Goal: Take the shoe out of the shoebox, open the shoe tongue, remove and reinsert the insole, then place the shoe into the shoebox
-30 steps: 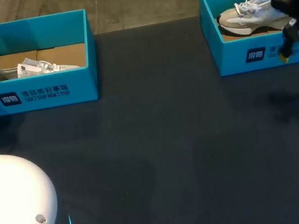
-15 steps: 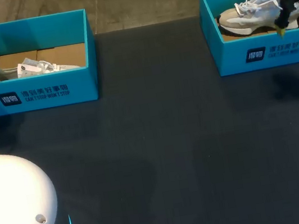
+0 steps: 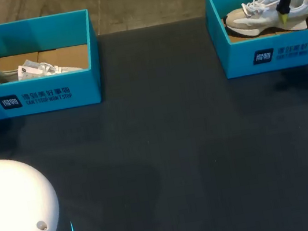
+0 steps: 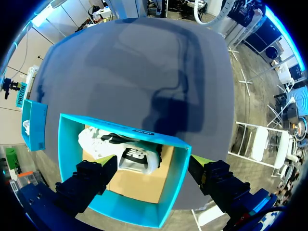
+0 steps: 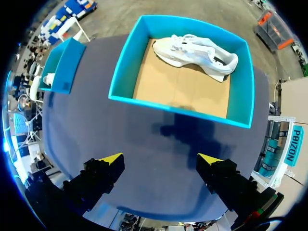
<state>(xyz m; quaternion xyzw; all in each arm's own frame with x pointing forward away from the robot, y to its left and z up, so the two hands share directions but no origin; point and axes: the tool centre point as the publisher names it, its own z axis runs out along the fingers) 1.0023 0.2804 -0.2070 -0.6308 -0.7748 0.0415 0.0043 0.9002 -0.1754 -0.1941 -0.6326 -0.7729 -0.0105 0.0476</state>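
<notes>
Matte dark-grey table (image 3: 165,149) takes up nearly everything, w/ soft arm shadows across it and a white rounded arm base (image 3: 11,214) at each near corner, blue glow ring at the foot. Two teal open-topped boxes sit at the far edge, well apart: left shoebox (image 3: 45,97) and right shoebox (image 3: 239,61), both w/ brown cardboard floors. A white-grey shoe (image 3: 35,70) lies on its side in the left one, close to the front wall. A beige-white shoe (image 3: 255,14) lies in the right one, along the wall farthest from the right gripper. Left gripper (image 4: 153,162) hangs above the left shoebox's far outer corner, fingers wide apart; in its wrist view one tip is over the box interior, the other outside the wall. Right gripper (image 5: 160,158) hangs over the table just in front of the right shoebox, fingers also spread wide. From its wrist cam the box lies ahead of the tips, shoe untouched.
</notes>
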